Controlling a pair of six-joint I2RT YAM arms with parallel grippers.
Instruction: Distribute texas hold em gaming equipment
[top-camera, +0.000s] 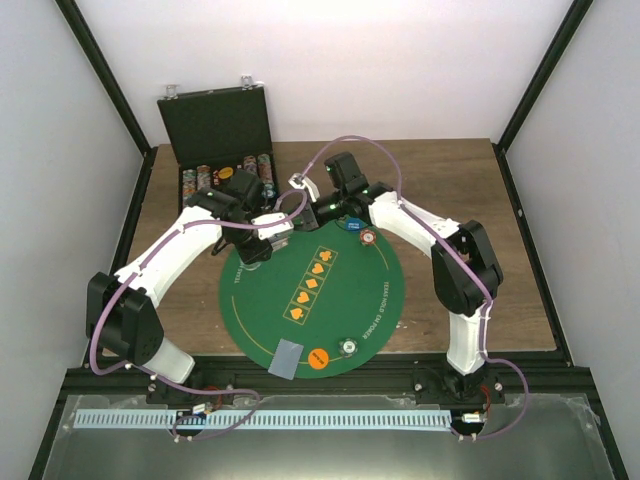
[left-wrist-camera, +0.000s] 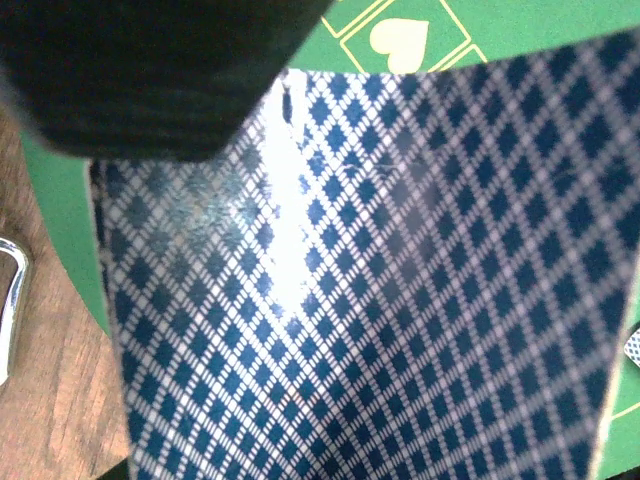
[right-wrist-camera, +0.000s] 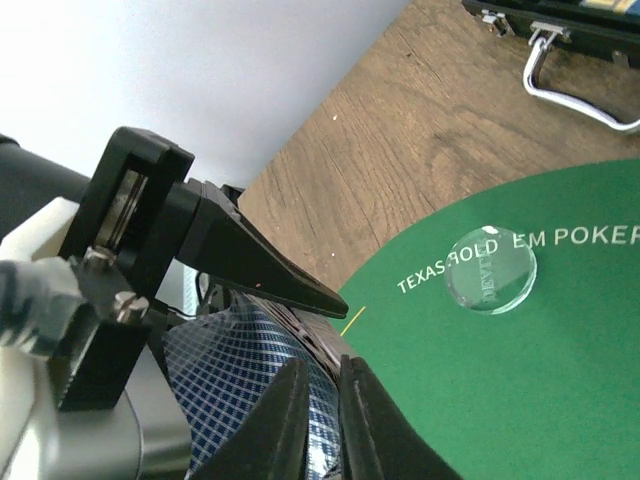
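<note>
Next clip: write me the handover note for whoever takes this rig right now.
Left hand: shut on the blue-backed cards.
Right hand: pinched onto an edge of those cards, apparently to draw one off.
Done: on the green mat, the near edge has one card, an orange disc and a silvery disc; far edge, a red-and-white disc; a clear disc lies on the lettering.
Left: deal the other places; spare discs sit in the black case.

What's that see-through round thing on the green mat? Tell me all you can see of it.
The clear disc is round and see-through, like glass or clear plastic, with faint lettering I cannot read. It lies flat on the green mat, near its edge, covering part of the white printed words. Only the mat touches it; the cards are apart, to its right.
</note>
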